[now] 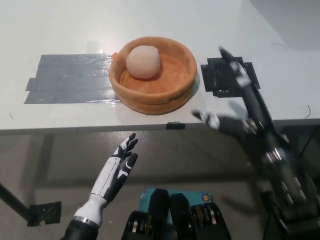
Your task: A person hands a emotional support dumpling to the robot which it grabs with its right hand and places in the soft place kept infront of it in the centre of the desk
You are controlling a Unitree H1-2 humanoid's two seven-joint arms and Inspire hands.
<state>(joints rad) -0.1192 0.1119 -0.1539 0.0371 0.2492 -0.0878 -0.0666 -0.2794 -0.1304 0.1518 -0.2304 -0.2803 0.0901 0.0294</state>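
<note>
A wide patch of grey tape (70,78) lies flat on the white desk (60,25) at the left, its right edge reaching the orange soft bowl (153,75). Below the desk edge, the white left hand (116,170) rests low with palm facing inward, fingers apart and nothing in it.

The soft bowl sits near the front edge of the desk, about in the middle. The emotional support dumpling (143,61) lies inside it, toward the back left of the hollow, touching the inner wall there. It is pale pink and nearly round, so no long axis or facing can be told from this view. Nothing covers it or stands over it.

A small dark tab (174,125) sticks to the front lip of the desk just below the bowl. Right of the bowl, a patch of black tape (227,76) is stuck to the desk.

The black right hand (240,107) is blurred, over the desk's front edge, well apart from the bowl, its fingers spread and holding nothing.
</note>
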